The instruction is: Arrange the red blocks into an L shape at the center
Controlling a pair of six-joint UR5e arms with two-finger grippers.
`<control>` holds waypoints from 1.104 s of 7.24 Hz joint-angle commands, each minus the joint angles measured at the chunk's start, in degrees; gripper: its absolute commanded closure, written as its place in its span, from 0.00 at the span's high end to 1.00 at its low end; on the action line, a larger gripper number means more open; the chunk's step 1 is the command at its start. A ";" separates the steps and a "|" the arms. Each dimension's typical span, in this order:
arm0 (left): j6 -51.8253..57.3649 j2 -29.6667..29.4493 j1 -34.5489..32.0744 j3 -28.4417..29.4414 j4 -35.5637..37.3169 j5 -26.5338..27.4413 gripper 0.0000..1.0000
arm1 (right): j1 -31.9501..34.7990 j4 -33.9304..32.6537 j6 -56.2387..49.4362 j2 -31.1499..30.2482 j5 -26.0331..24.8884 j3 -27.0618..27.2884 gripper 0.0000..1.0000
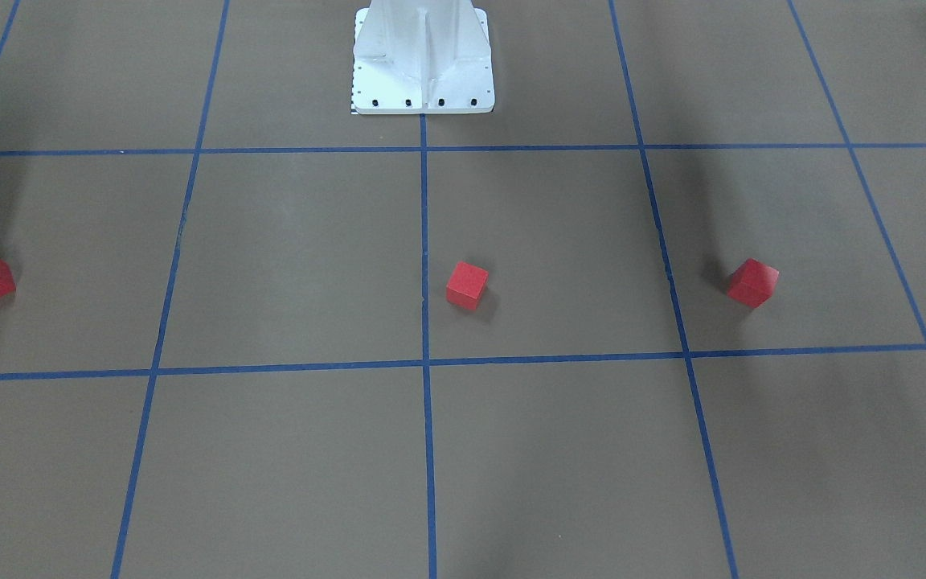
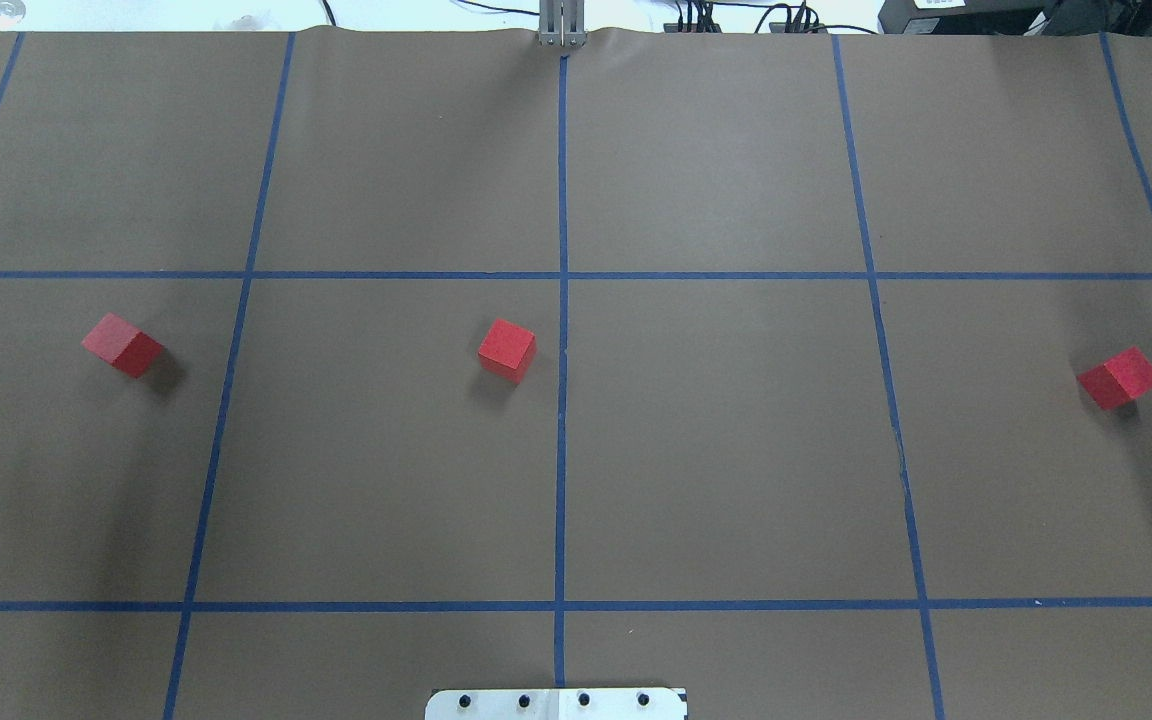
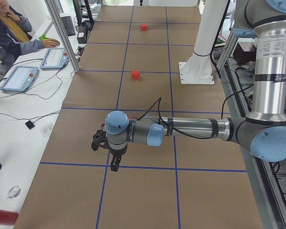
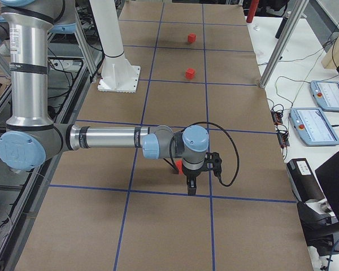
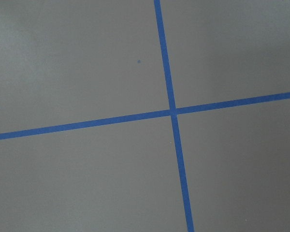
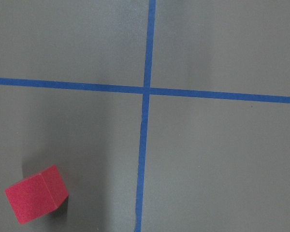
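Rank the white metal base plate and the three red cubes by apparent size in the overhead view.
1. White metal base plate: largest, though cropped by the frame.
2. Then the small matte red cubes, left cube, middle cube, right cube: all look alike, so no order among them.

The left gripper [image 3: 114,167] and right gripper [image 4: 191,190] show only in side views, jaws too small to judge; one red block [image 4: 179,166] hides behind the right wrist [image 4: 195,144] (a sliver shows); the white base [image 2: 556,703] is cut off at six o'clock overhead.
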 commanded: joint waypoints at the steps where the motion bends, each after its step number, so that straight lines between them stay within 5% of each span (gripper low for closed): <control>1: 0.00 0.94 0.17 -2.39 0.00 -0.07 1.00 | -0.04 0.00 0.04 0.09 0.01 0.11 0.99; 4: -0.09 2.44 0.08 -6.18 0.00 0.28 1.00 | -0.04 3.58 0.22 0.00 0.09 0.11 0.99; 8: -0.70 -1.94 0.26 -6.19 -2.35 0.37 1.00 | -0.04 23.68 0.57 0.08 0.09 -0.76 0.99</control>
